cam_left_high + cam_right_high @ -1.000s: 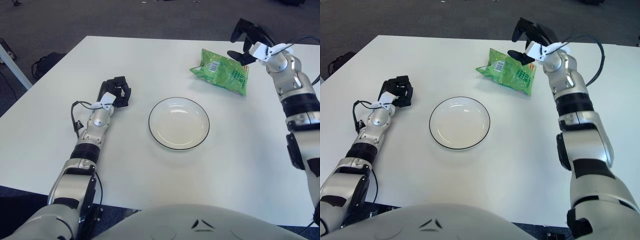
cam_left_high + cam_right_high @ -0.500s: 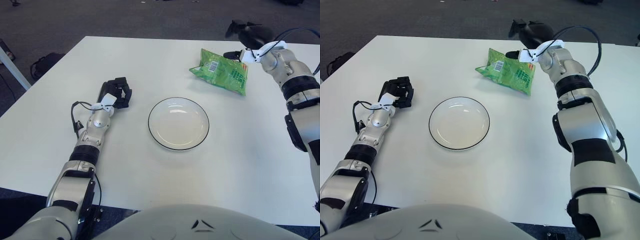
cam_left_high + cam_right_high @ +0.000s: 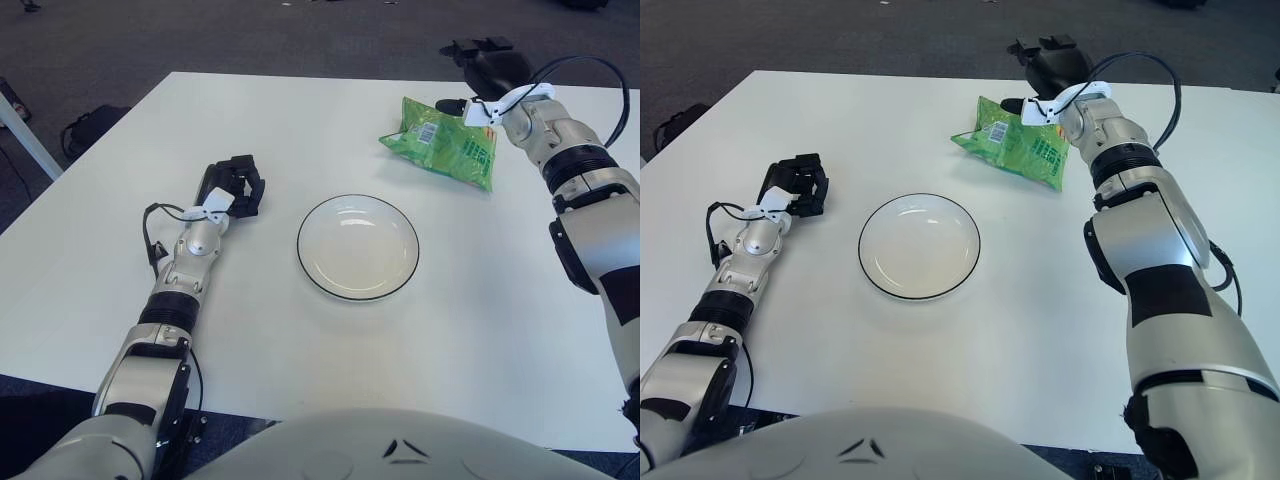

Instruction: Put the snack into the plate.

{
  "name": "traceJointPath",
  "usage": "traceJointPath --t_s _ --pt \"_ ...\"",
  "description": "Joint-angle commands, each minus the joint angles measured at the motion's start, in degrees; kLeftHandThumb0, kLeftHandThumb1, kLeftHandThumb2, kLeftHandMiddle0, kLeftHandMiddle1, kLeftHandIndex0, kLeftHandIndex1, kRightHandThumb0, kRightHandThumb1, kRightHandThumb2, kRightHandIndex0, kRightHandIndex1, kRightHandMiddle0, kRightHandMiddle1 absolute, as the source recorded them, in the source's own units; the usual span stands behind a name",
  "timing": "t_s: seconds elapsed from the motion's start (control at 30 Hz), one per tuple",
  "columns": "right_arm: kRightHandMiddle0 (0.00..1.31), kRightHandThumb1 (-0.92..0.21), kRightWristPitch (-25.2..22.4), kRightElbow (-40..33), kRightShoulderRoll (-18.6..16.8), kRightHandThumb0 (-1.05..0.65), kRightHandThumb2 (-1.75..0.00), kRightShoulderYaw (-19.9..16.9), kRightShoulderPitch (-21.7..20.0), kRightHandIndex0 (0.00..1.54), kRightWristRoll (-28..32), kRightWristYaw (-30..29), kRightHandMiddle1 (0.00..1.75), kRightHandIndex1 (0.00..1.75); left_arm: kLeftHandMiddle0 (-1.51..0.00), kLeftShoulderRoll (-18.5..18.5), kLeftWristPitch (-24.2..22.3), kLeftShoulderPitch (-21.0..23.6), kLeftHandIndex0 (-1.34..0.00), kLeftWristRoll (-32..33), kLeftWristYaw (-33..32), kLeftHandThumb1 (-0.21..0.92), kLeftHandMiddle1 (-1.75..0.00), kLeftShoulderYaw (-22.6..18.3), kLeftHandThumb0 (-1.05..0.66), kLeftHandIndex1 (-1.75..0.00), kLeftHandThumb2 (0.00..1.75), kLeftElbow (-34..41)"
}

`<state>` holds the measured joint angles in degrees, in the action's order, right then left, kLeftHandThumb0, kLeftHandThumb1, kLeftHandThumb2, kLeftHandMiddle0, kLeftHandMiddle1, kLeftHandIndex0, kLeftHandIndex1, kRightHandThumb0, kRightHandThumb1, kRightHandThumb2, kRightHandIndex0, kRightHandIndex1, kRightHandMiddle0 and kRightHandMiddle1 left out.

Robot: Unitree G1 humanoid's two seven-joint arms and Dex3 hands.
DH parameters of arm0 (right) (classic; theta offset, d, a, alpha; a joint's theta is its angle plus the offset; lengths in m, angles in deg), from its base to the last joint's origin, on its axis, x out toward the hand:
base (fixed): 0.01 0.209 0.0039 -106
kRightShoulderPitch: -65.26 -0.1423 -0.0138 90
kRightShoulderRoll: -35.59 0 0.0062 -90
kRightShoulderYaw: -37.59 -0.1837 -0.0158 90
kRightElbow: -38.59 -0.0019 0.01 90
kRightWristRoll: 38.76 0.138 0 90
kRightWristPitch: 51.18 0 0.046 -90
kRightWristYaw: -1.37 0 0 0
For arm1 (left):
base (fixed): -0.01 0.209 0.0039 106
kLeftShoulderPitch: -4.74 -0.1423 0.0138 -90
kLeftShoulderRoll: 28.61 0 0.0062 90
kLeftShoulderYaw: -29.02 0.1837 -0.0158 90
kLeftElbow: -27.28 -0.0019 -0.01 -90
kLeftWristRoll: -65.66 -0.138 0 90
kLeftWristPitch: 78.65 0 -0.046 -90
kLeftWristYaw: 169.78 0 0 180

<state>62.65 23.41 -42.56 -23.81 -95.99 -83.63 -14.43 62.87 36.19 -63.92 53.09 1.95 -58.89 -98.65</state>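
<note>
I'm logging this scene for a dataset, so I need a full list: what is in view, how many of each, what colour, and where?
snack bag: one, green, lying flat on the far right part of the table, beyond the plate
plate: one, white with a dark rim, nothing on it, at the middle of the table
table: one, white, filling most of the view
floor: dark grey carpet, beyond the table's far edge
right hand: one, black, at the far edge of the snack bag, fingers spread, no grasp visible
left hand: one, black, fingers curled, resting on the table left of the plate, holding nothing
</note>
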Motion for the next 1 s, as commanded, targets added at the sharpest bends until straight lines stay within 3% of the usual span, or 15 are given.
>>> traceJointPath --t_s 0.0,0.13,0.27,0.47,0.6,0.97 --pt "0.00 -0.92 -0.2 0.3 -0.9 -1.05 -0.92 -0.5 0.3 0.00 1.4 2.0 0.16 0.00 -1.37 -2.1 -2.2 -7.0 -1.10 -0.2 1.2 0.58 -1.75 1.3 -0.50 -1.75 1.05 -3.5" --pt "0.00 -0.92 -0.7 0.8 -2.0 -1.05 -0.96 -0.5 1.3 0.00 2.4 6.4 0.06 0.00 -1.37 -2.1 -2.1 -7.0 -1.10 0.0 1.3 0.58 -1.75 1.2 -0.50 -1.75 1.05 -3.4" --pt "0.00 -0.92 -2.9 2.1 -4.3 -1.05 -1.01 0.4 2.8 0.00 1.7 7.0 0.02 0.00 -1.37 -1.9 -2.4 -7.2 -1.11 -0.1 1.2 0.58 -1.75 1.3 -0.51 -1.75 1.05 -2.9" --pt "0.00 -0.92 -4.0 2.7 -6.1 -1.05 -1.03 -1.0 5.2 0.00 3.8 11.4 0.00 0.00 -1.38 -1.7 -2.4 -7.8 -1.13 -0.7 0.9 0.58 -1.75 1.6 -0.51 -1.75 1.05 -2.0" --pt "0.00 -0.92 -6.0 3.2 -7.6 -1.05 -1.02 0.3 8.5 0.00 2.9 10.1 0.00 0.00 -1.38 -1.5 -1.9 -8.2 -1.13 -1.0 0.7 0.59 -1.75 1.8 -0.51 -1.75 1.06 -1.6" --pt "0.02 -0.92 -10.5 4.0 -7.4 -1.05 -1.06 1.1 10.5 0.00 2.6 13.8 0.01 0.00 -1.38 -1.3 -0.5 -9.6 -1.12 -2.0 -0.6 0.57 -1.75 1.4 -0.50 -1.75 1.07 -0.2"
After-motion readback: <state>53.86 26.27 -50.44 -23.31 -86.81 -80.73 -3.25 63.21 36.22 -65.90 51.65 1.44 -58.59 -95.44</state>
